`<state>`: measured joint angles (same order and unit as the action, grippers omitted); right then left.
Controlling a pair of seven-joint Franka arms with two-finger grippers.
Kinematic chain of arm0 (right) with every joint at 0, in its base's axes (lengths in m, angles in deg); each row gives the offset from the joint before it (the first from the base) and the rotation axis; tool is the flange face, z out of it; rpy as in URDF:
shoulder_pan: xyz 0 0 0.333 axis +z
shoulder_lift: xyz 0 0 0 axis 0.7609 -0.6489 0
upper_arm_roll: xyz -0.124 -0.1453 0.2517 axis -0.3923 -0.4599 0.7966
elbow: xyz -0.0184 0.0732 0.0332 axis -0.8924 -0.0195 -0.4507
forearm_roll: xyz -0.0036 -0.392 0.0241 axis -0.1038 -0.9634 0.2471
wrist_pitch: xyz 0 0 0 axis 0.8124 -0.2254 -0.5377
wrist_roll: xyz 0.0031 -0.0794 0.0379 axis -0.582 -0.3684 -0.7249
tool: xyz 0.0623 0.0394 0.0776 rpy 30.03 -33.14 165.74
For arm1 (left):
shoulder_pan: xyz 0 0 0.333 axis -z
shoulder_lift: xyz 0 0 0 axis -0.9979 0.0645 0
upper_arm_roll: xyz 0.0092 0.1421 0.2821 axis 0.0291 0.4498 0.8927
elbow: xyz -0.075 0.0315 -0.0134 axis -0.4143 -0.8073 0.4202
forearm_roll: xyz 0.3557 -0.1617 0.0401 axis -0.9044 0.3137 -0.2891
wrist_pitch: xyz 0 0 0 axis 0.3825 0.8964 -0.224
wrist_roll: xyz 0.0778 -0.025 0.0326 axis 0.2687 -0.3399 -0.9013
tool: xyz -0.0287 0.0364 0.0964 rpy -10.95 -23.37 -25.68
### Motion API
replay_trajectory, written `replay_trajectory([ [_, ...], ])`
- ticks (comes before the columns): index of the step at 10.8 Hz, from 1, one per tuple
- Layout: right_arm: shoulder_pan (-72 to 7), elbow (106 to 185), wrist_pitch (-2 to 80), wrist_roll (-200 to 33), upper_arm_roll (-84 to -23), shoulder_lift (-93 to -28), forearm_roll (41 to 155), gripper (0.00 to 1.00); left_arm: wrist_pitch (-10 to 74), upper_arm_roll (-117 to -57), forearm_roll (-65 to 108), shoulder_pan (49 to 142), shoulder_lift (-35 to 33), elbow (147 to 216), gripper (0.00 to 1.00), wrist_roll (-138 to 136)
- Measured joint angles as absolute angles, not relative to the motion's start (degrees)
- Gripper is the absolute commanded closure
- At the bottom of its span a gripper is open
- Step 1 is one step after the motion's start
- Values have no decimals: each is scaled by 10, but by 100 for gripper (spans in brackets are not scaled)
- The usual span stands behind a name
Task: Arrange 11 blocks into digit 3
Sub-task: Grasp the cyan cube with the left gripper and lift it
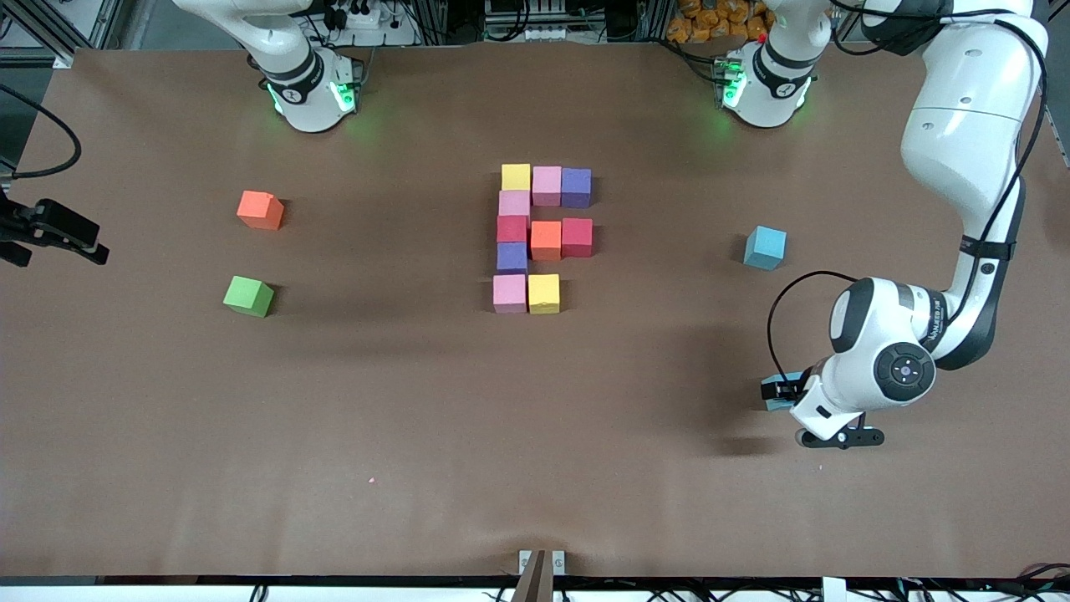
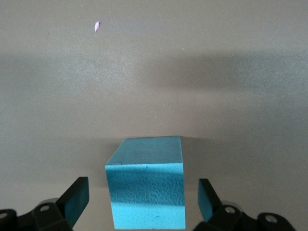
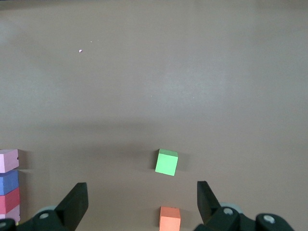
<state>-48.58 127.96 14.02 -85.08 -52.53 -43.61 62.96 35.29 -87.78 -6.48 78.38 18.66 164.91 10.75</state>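
Ten blocks (image 1: 543, 238) lie touching in a blocky figure mid-table: yellow, pink and purple in the bar nearest the bases, red, orange and red in the middle bar, pink and yellow (image 1: 544, 293) nearest the front camera, with single pink and purple cubes joining them. My left gripper (image 1: 777, 391) (image 2: 142, 195) is open, low at the table, with a light blue block (image 2: 147, 192) between its fingers (image 2: 77, 197) and a gap on each side. A second light blue block (image 1: 765, 247) sits alone toward the left arm's end. My right gripper (image 3: 142, 202) waits open, high up, holding nothing.
A loose orange cube (image 1: 260, 210) (image 3: 170, 219) and a green cube (image 1: 248, 296) (image 3: 166, 162) lie toward the right arm's end. A black device (image 1: 50, 230) juts in over that end's table edge. A small pink speck (image 1: 370, 480) lies nearer the front camera.
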Motion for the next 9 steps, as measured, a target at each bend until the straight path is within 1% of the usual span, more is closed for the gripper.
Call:
replay_trajectory([
  [1, -486, 1280, 142, -851, -525, -437, 630, 0, 353, -878, -65, 784, 188, 1652, 0, 108],
  [2, -486, 1280, 144, -850, -525, -437, 630, 0, 353, -878, -65, 784, 190, 1655, 3, 108],
  [3, -485, 1280, 145, -850, -525, -438, 630, 0, 353, -878, -65, 783, 191, 1657, 16, 108],
  [4, -485, 1280, 146, -850, -525, -438, 630, 0, 353, -877, -65, 782, 192, 1658, 39, 108],
  [6, -485, 1280, 147, -849, -525, -438, 630, 0, 353, -876, -65, 781, 193, 1659, 73, 107],
  [7, -485, 1280, 149, -849, -525, -438, 630, 0, 353, -876, -65, 781, 193, 1659, 85, 107],
  [8, -485, 1280, 151, -849, -525, -438, 630, 0, 353, -877, -76, 783, 193, 1658, 91, 105],
  [9, -485, 1280, 153, -849, -525, -439, 630, 0, 356, -878, -96, 784, 193, 1658, 94, 101],
])
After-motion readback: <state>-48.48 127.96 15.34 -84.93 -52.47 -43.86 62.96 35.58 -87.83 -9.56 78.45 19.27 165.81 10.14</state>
